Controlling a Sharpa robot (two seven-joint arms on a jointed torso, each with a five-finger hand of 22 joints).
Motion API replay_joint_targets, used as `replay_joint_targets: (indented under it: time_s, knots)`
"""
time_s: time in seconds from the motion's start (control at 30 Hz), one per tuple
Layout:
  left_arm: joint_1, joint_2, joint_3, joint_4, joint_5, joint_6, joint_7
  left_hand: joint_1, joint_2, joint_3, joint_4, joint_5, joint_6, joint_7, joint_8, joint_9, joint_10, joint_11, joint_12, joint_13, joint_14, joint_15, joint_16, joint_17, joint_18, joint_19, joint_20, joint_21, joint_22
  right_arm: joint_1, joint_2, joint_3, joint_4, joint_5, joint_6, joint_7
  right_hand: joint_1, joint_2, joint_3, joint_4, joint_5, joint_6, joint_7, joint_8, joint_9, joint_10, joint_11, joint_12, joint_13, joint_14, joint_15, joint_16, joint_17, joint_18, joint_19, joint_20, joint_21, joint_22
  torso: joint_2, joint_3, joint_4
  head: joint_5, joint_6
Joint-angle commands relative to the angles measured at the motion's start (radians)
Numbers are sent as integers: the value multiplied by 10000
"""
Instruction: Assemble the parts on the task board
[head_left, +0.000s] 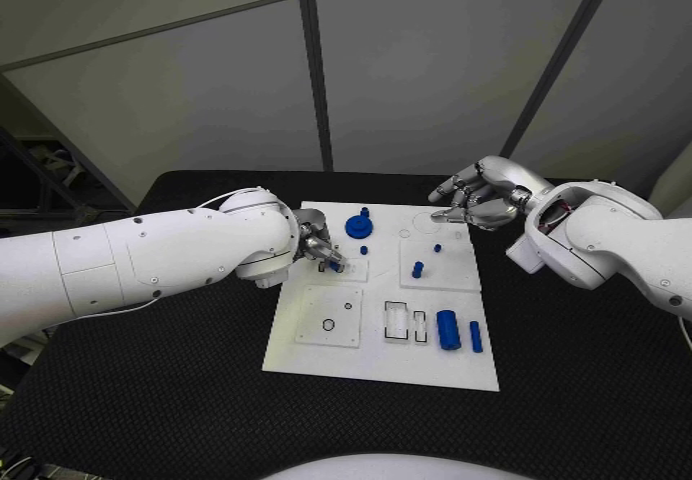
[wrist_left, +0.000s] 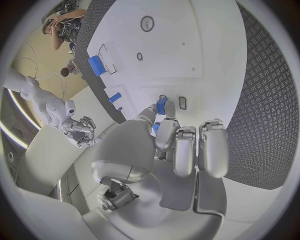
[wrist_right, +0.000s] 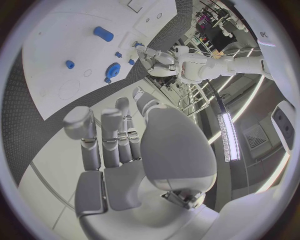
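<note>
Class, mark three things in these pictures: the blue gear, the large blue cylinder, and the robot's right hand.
blue gear (head_left: 358, 227): head view, on its round top face.
large blue cylinder (head_left: 449, 330): head view, middle of its side.
right hand (head_left: 476, 197): head view, on the knuckles.

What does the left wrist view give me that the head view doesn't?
Left wrist view alone: the left hand's fingers up close, pinching a small blue part over the task board. Head view alone: the whole board with the blue gear and thin bar. Both: the large blue cylinder, the peg and the right hand.
</note>
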Motion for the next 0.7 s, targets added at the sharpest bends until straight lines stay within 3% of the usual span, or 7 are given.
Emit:
replay_joint_targets:
  time_s: [0.03,0.7]
  knots:
    - [7,35,7,12,-293,-150,-38,-71,-4,1887,-1808,21,65,-12,-39,20,78,18,30,1003,1034,-46,61,2633,-816,57,5,54,878,21,16,9,-5,-25,66,33,-69,-54,40,20,29,-63,16,-24,10,-70,4,-44,-9,64,21,-49,3,67,31,6,-45,-11,5,-5,-2,-2,-14]
    - [10,193,14,-102,-302,225,-51,-190,-72,2099,-1864,109,87,-13,-47,71,79,16,3,995,1034,-48,61,2633,-819,66,1,59,898,21,63,9,-43,-25,112,24,-69,-54,40,20,29,-63,16,-24,10,-70,4,-44,-9,64,21,-49,3,67,31,6,-45,-11,-1,0,1,-27,-44]
